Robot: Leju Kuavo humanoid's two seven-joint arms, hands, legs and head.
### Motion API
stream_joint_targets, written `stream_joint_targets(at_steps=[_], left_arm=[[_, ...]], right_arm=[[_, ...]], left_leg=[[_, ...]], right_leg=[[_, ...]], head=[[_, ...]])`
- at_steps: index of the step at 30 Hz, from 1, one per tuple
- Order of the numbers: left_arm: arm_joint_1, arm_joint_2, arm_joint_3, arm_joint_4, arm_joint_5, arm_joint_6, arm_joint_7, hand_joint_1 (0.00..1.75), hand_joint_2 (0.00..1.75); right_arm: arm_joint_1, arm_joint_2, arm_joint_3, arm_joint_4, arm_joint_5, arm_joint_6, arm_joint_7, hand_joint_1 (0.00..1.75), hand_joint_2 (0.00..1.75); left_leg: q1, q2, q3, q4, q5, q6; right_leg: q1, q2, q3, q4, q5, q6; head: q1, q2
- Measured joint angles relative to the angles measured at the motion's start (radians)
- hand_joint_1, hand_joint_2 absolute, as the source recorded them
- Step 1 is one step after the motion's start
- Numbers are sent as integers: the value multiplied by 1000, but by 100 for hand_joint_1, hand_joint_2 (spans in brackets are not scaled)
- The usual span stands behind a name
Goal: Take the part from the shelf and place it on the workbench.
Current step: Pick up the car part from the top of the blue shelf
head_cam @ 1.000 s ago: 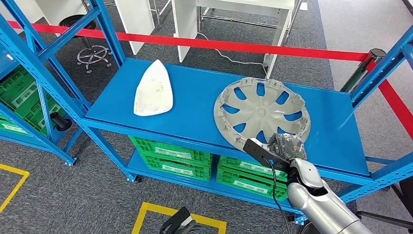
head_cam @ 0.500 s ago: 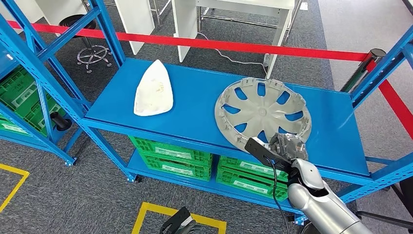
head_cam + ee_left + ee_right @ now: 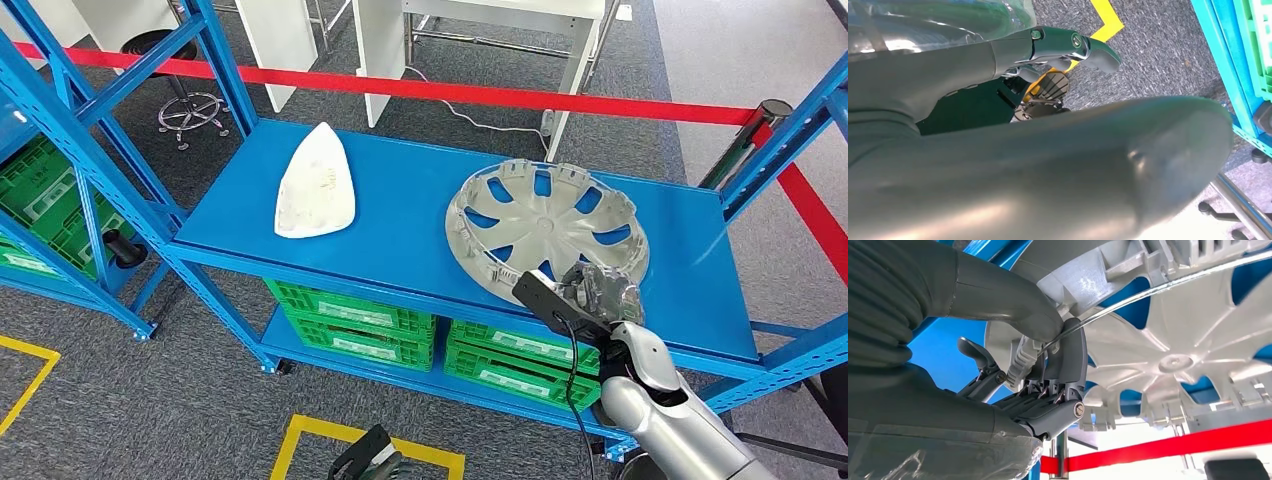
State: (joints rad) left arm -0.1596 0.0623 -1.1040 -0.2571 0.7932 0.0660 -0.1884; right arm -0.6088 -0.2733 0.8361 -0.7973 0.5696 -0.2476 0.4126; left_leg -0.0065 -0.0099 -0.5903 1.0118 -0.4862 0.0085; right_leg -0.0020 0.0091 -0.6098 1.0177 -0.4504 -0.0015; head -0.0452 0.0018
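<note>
A silver hubcap [image 3: 545, 225] lies inner side up on the right half of the blue shelf board [image 3: 400, 220]. My right hand [image 3: 600, 292] grips its near rim, and that edge is raised so the hubcap tilts. In the right wrist view the dark fingers grip the edge of the rim. A white shell-shaped part [image 3: 315, 182] rests flat on the left of the same board. My left hand [image 3: 1068, 45] hangs low beside my body over the carpet, fingers out straight and holding nothing.
Green crates [image 3: 350, 315] fill the lower shelf level. Blue uprights [image 3: 70, 130] frame the rack on both sides. A red barrier tape [image 3: 500, 97] runs behind it, with white desk legs [image 3: 385, 50] and a stool [image 3: 190, 105] beyond. Yellow floor markings [image 3: 300, 440] lie near my feet.
My right hand has lifted the near rim and moved slightly right, so the hubcap now tilts and sits a little further right. The white part has not moved.
</note>
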Motion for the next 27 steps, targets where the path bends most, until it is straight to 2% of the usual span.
stream_joint_targets(at_steps=[27], left_arm=[[1,0,0,0,8,0,-2,0,0]], right_arm=[[28,-62,-62,-198,-43,-59,-2,175,175]], left_leg=[[0,0,0,0,0,0]], right_leg=[[0,0,0,0,0,0]], head=[[0,0]])
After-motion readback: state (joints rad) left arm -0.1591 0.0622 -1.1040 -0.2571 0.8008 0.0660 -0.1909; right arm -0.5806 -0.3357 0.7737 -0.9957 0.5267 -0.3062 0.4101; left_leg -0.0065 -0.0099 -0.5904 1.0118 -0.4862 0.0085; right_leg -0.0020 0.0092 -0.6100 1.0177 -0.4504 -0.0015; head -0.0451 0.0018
